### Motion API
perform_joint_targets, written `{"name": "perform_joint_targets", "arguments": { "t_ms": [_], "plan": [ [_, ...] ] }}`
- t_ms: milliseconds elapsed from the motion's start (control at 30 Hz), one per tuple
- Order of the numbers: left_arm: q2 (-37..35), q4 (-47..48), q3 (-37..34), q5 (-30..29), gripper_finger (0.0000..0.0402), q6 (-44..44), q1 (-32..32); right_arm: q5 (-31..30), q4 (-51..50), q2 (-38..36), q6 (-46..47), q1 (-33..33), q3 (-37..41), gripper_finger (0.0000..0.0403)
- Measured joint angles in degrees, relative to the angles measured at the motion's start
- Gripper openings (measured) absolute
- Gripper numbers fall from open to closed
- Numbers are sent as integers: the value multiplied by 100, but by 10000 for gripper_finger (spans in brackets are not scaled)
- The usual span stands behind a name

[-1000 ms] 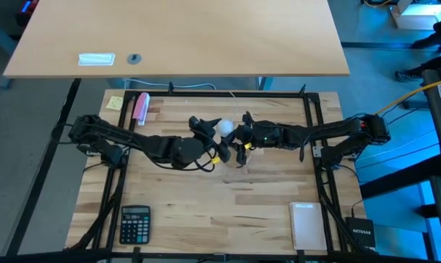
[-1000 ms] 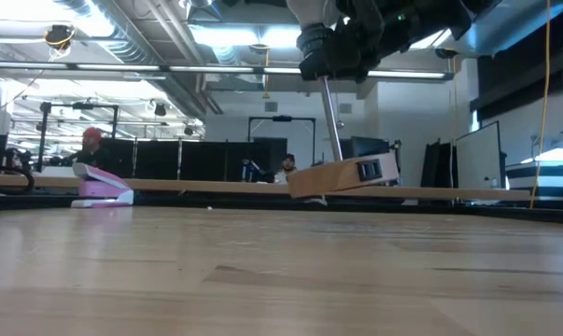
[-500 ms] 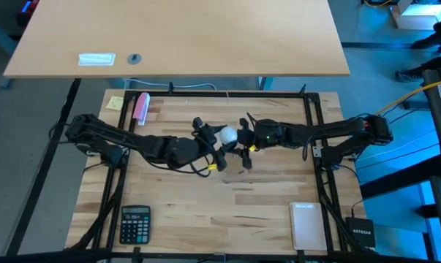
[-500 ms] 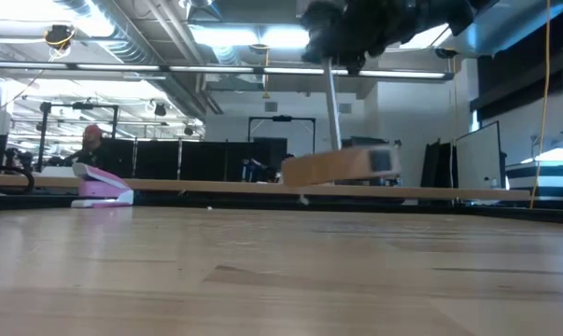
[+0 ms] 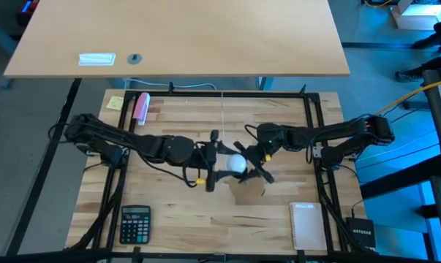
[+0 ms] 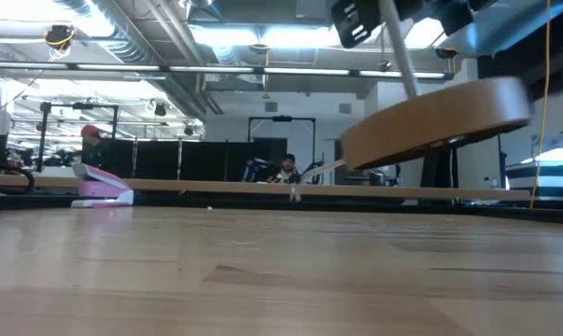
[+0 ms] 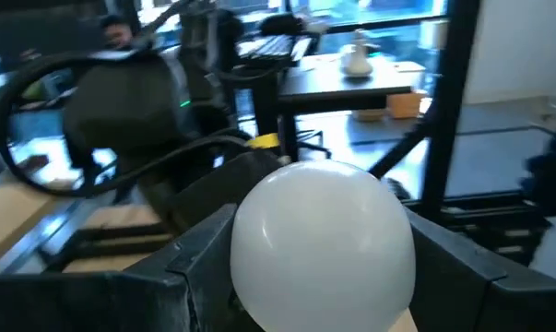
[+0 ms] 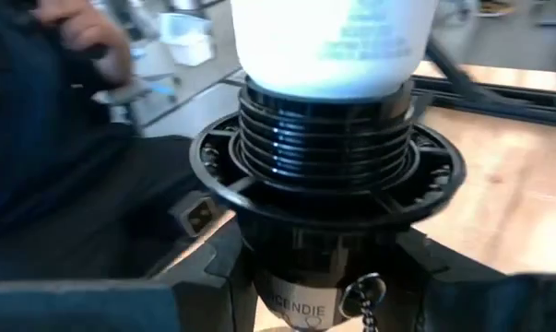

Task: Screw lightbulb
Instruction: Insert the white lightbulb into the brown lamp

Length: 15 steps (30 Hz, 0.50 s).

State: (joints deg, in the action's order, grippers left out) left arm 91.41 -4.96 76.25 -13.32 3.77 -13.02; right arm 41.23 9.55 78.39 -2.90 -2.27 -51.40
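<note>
- Lightbulb (image 5: 237,164) sits at the middle of the table, held up above the wood between the two grippers; its white globe (image 7: 322,244) fills the left wrist view and its neck (image 8: 325,41) enters the black socket (image 8: 325,152) in the right wrist view.
- Left gripper (image 5: 219,162) comes in from the left side and is clamped on the globe, one dark finger (image 7: 199,249) pressed against each side of it.
- Right gripper (image 5: 253,162) reaches in from the right and grips the black socket at its lower body, fingers (image 8: 213,267) set on either side; the small pull chain (image 8: 359,297) hangs at the socket's base.
- Wooden disc (image 6: 440,119) carrying the socket hangs tilted in the air in the low view, clear of the table top (image 6: 262,271), with a straight metal pole (image 6: 398,47) rising from it.
- Calculator (image 5: 135,223) lies at the near left corner of the table, and a white notepad (image 5: 307,225) at the near right corner.
- Pink stapler (image 5: 141,107) and a yellow sticky note (image 5: 115,102) lie at the far left corner, well apart from the arms.
- Beyond the table stands a pale desk (image 5: 176,36), and in the low view people (image 6: 283,170) sit far back in the room.
</note>
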Motion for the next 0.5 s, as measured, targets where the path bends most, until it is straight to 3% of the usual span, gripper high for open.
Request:
{"name": "perform_joint_targets", "arguments": {
  "t_ms": [100,233,400,500],
  "plan": [
    [10,-155,-5,280,232,293,-2,360,56,56,-71,-53,-4,148],
    [23,-288,-23,602,233,448,22,342,172,154,-133,-145,-6,148],
    [-78,-171,-40,558,281,286,52,-336,84,155,-267,-151,-12,148],
    [-189,117,-67,322,314,185,56,-1038,21,75,-358,-124,-45,148]
  ]
}}
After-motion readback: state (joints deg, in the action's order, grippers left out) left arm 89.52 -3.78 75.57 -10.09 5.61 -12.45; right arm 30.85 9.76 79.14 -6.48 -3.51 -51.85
